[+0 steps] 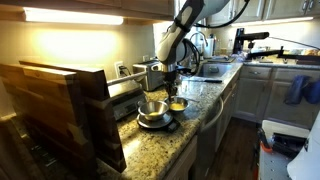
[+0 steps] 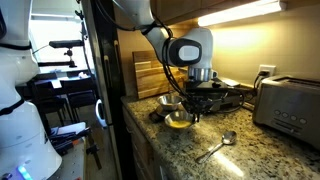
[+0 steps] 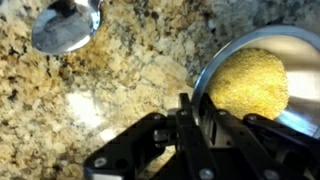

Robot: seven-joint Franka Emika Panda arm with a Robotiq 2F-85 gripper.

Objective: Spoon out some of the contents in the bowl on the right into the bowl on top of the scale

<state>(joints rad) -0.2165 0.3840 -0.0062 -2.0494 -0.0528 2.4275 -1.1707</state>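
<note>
Two bowls sit below my arm, the grain bowl just beside the steel bowl on the scale, and since the spoon lies apart on the bench, my fingers, closed on the grain bowl's rim, need it first.

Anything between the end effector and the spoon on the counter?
Nothing visible. In the wrist view only bare granite counter lies between the end effector and the spoon; the bowl of yellow grains sits off to the side.
</note>
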